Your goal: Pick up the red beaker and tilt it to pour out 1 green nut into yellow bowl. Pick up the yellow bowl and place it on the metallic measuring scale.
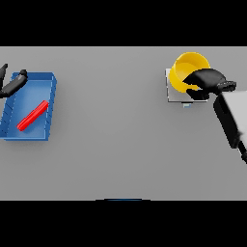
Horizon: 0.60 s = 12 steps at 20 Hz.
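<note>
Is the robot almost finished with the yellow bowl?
Nearly, it looks like. The yellow bowl already sits over the metallic scale at the table's far right. The right hand is curled on the bowl's rim, so letting go is what's left. I can't see whether a green nut is inside. The red beaker lies in the blue tray, with the left hand at the tray's edge.

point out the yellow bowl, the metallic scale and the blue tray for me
yellow bowl [185, 67]: head view, on its inner wall, left of the right hand [205, 81].
metallic scale [171, 95]: head view, on the bare lower left corner of its plate.
blue tray [52, 103]: head view, on its right wall.
</note>
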Motion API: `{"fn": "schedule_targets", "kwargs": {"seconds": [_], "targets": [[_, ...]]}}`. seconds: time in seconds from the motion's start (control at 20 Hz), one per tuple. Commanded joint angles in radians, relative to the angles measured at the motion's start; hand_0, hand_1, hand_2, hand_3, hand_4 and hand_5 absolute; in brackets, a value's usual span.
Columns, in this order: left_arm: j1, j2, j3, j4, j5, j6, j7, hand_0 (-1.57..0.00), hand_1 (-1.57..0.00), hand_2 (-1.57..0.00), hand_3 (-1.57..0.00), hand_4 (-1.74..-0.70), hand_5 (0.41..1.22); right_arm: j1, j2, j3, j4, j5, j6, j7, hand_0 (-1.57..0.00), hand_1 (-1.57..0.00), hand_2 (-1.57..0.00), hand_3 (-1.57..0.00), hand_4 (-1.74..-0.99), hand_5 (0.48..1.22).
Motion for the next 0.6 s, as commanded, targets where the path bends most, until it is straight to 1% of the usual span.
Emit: {"fn": "schedule_targets", "kwargs": {"seconds": [0.0, 0.1, 0.15, 0.25, 0.3, 0.4, 0.5, 0.55], "targets": [[-0.010, -0.007, -0.004, 0.006, -0.004, -0.005, -0.002, 0.00, 0.00, 0.00, 0.00, -0.73, 0.723, -0.011, 0.001, 0.002, 0.014, 0.004, 0.008, 0.003, -0.46, -0.70, -0.80, -0.67, -1.563, 0.971], [-0.009, -0.013, -0.007, 0.016, -0.008, -0.004, -0.002, 0.00, 0.00, 0.00, 0.00, -0.73, 0.712, -0.008, -0.010, 0.011, 0.009, 0.009, 0.017, -0.017, -0.29, -0.48, -0.60, -0.57, -1.517, 0.902], [-0.010, -0.009, -0.007, 0.022, -0.010, -0.009, -0.004, 0.00, 0.00, 0.00, 0.00, -0.72, 0.708, -0.007, -0.010, 0.022, 0.006, 0.018, 0.021, -0.014, -0.24, -0.38, -0.52, -0.53, -1.501, 0.877], [-0.008, -0.013, -0.007, 0.013, -0.008, -0.003, 0.000, 0.00, 0.00, 0.00, 0.00, -0.72, 0.703, -0.017, -0.011, 0.032, 0.021, 0.030, 0.010, -0.036, -0.15, -0.24, -0.37, -0.45, -1.469, 0.842], [-0.006, -0.016, -0.011, 0.012, -0.008, 0.000, 0.006, 0.00, 0.00, 0.00, 0.00, -0.72, 0.700, -0.012, -0.012, 0.031, 0.021, 0.029, 0.010, -0.037, -0.12, -0.19, -0.31, -0.41, -1.456, 0.827], [-0.004, -0.009, -0.006, 0.004, -0.007, 0.007, 0.004, 0.00, 0.00, 0.00, 0.00, -0.72, 0.697, -0.026, -0.009, 0.026, 0.029, 0.028, 0.028, -0.006, -0.08, -0.12, -0.20, -0.35, -1.431, 0.799], [-0.005, -0.009, -0.006, 0.002, -0.009, 0.007, 0.001, 0.00, 0.00, 0.00, 0.00, -0.72, 0.694, -0.018, -0.007, 0.027, 0.039, 0.027, 0.031, -0.007, -0.05, -0.08, -0.13, -0.30, -1.412, 0.771], [-0.005, -0.005, -0.003, 0.004, -0.009, 0.009, -0.002, 0.00, 0.00, 0.00, 0.00, -0.72, 0.693, -0.012, -0.011, 0.024, 0.027, 0.022, 0.040, -0.005, -0.04, -0.06, -0.10, -0.27, -1.410, 0.759]]}}
